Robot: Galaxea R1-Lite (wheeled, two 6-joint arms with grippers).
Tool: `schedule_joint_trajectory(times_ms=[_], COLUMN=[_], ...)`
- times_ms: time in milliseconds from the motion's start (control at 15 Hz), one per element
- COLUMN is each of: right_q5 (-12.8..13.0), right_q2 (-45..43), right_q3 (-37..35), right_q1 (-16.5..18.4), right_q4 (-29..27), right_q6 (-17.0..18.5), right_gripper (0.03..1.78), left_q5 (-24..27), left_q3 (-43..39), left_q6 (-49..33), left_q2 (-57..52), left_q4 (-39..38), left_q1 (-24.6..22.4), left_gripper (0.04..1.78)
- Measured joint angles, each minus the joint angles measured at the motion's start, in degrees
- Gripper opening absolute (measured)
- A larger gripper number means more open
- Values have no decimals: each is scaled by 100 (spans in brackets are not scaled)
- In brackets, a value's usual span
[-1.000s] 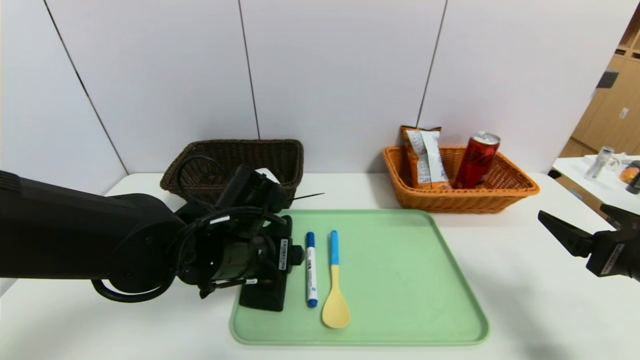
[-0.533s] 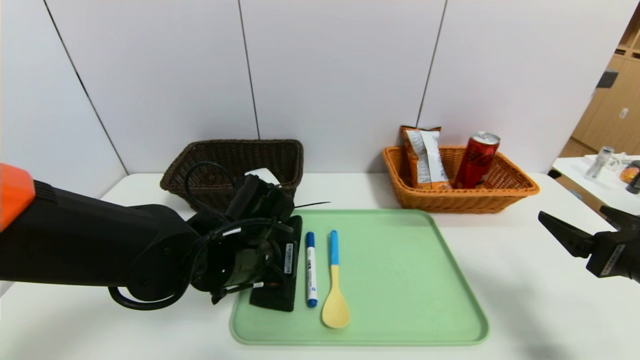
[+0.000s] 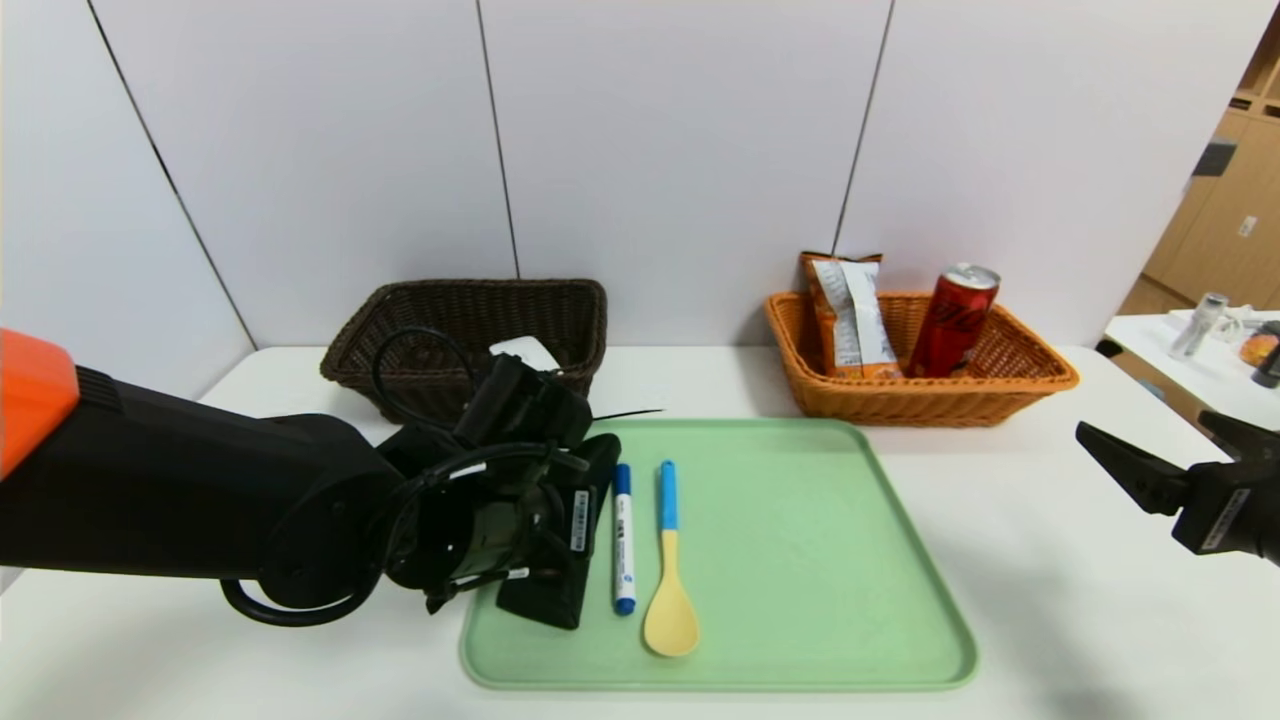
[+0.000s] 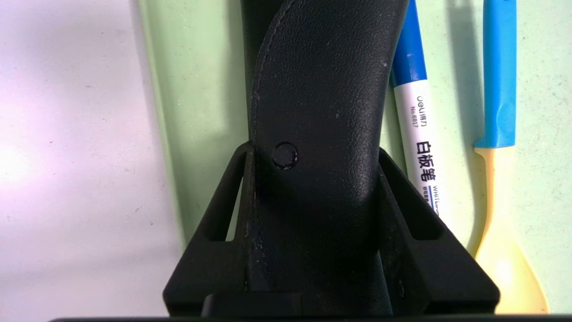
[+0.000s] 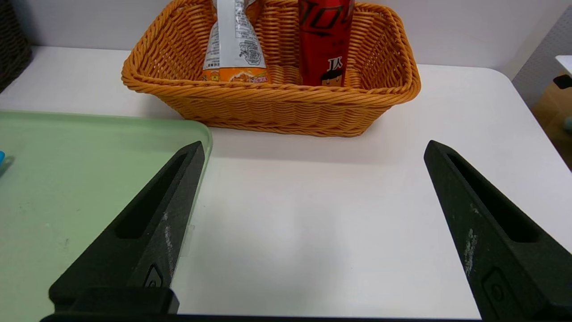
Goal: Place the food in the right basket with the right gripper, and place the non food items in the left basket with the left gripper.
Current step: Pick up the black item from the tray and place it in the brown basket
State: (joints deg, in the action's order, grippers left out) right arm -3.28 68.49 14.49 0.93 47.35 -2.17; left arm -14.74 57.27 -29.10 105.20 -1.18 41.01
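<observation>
My left gripper (image 3: pixel 556 528) is shut on the long black case (image 3: pixel 556 602) at the left edge of the green tray (image 3: pixel 800 560). In the left wrist view the fingers (image 4: pixel 223 210) clamp both sides of the case (image 4: pixel 321 89). The white marker with blue cap (image 3: pixel 622 535) and the blue-handled yellow spoon (image 3: pixel 668 570) lie next to it on the tray. The white oblong case (image 3: pixel 525 352) lies in the dark brown basket (image 3: pixel 400 330). The red can (image 3: pixel 952 320) and snack bag (image 3: pixel 850 315) stand in the orange basket (image 3: pixel 1010 385). My right gripper (image 3: pixel 1148 425) is open and empty at the table's right.
The right wrist view shows the orange basket (image 5: pixel 277 103) ahead of the open right gripper (image 5: pixel 313 145), with the tray corner (image 5: pixel 67 179) beside it. The marker (image 4: pixel 418 134) lies very close to the case. A side table with small objects (image 3: pixel 1200 325) stands at far right.
My left arm has moved slightly right over the tray. The black case has shifted with it toward the marker and now lies at a slant. The right arm has not moved.
</observation>
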Motion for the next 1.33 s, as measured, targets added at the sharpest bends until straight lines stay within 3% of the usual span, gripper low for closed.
schedule_joint_trajectory(times_ms=[333,467,533,600,1133,1333], right_q5=[0,0,-2,-2,-49,-49], right_q2=[12,20,23,28,83,83], right_q3=[-6,-6,-6,-13,-17,-63], right_q1=[0,0,1,1,0,0], right_q4=[-2,-20,-33,-35,-41,-24], right_q6=[9,13,17,17,9,9], right_gripper=[169,169,169,169,169,169], left_q5=[-140,-172,-177,-174,-163,-105], left_q3=[33,44,44,41,256,616], left_q6=[22,226,324,394,1100,1766], left_q2=[-77,-240,-361,-492,-1668,-1792], left_q4=[-29,-254,-378,-441,-599,-1000], left_q1=[5,5,5,5,-68,-681], left_gripper=[73,44,11,6,6,6])
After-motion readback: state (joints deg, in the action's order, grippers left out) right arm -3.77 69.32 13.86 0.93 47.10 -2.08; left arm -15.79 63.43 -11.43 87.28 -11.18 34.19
